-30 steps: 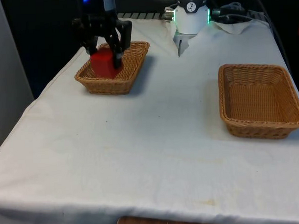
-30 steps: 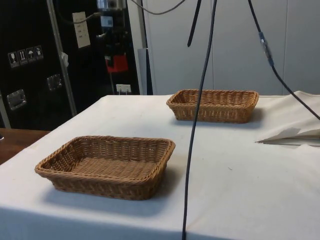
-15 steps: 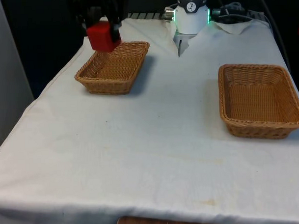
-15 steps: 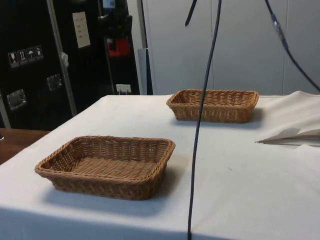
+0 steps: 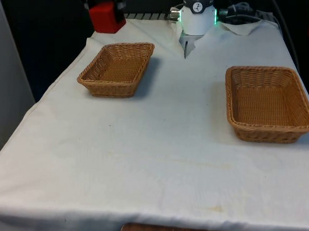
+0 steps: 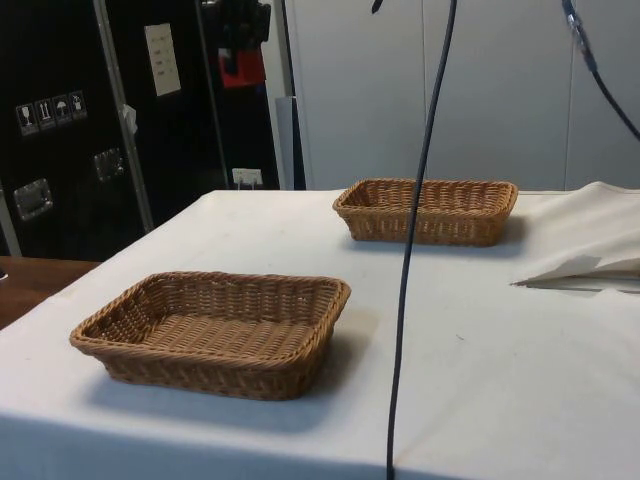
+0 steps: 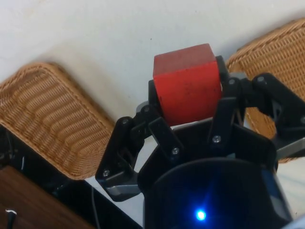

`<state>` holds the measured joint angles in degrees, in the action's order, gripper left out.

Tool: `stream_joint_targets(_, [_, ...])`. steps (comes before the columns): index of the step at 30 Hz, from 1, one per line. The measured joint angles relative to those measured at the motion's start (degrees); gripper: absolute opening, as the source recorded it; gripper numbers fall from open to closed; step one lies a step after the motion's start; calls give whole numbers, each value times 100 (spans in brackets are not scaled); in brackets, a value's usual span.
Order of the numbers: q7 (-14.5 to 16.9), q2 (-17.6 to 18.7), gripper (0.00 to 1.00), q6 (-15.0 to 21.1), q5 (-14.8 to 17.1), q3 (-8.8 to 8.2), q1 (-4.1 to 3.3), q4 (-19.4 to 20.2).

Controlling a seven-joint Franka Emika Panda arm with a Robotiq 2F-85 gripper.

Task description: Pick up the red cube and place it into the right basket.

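My gripper [image 5: 106, 10] is shut on the red cube [image 5: 106, 18] and holds it high in the air at the front view's far left, above and in front of the left basket [image 5: 111, 89]. In the side view the red cube [image 6: 240, 68] hangs in the gripper [image 6: 240, 62] well above the table, up and away from the far basket [image 6: 425, 232]. The wrist view has the red cube [image 7: 187, 86] clamped between both black fingers [image 7: 151, 102]. The right basket [image 5: 269, 135] sits empty at the front view's right; it is the near basket [image 6: 215, 372] in the side view.
The robot's base [image 5: 197, 15] stands at the table's far end, with crumpled white cloth [image 5: 242, 22] beside it. A dark cable [image 6: 408, 260] hangs down across the side view. White tablecloth lies open between the two baskets.
The gripper has risen with the red cube, from high in front of the left basket to higher still. Neither basket has moved.
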<state>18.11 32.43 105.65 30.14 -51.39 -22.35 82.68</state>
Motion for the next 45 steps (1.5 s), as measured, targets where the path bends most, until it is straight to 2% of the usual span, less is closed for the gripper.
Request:
stream_joint_targets(9, [-57,-29,7,0,-6,17,-92,103])
stream_joint_targets(29, [57,-46,7,34,-29,23,-109,481])
stream_joint_targets(45, [155,-126,7,407,-23,132,-120,922])
